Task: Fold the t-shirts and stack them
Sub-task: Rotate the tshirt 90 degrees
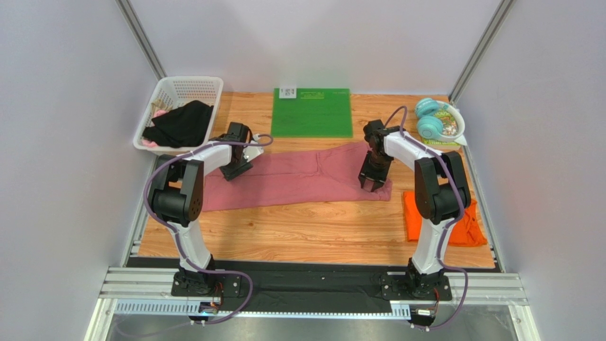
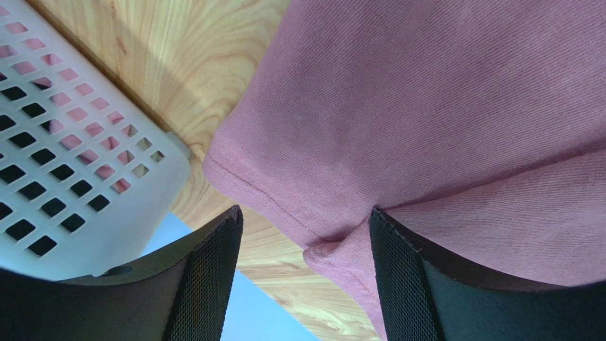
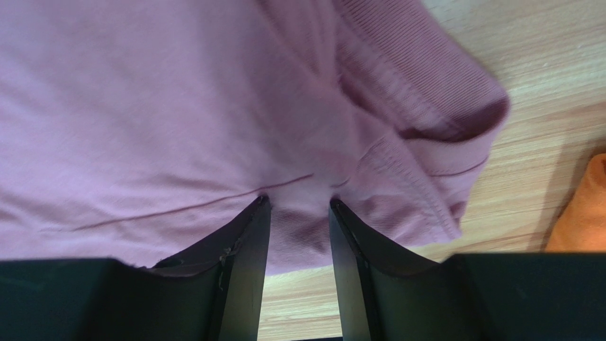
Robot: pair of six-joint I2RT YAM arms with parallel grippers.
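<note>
Right gripper (image 3: 299,202) narrowed, still part open over the dusty rose-pink cloth t-shirt (image 1: 299,177). Left gripper (image 2: 304,213) wide, straddling its hem.

The dusty rose-pink t-shirt (image 1: 299,181) lies flat across the middle of the tabletop (image 1: 320,231). It is folded lengthwise into a long band running left to right, its ribbed collar end to the right and slightly farther back. The bright orange t-shirt (image 1: 474,229) lies folded flat by the right edge, just apart from the pink one.
</note>
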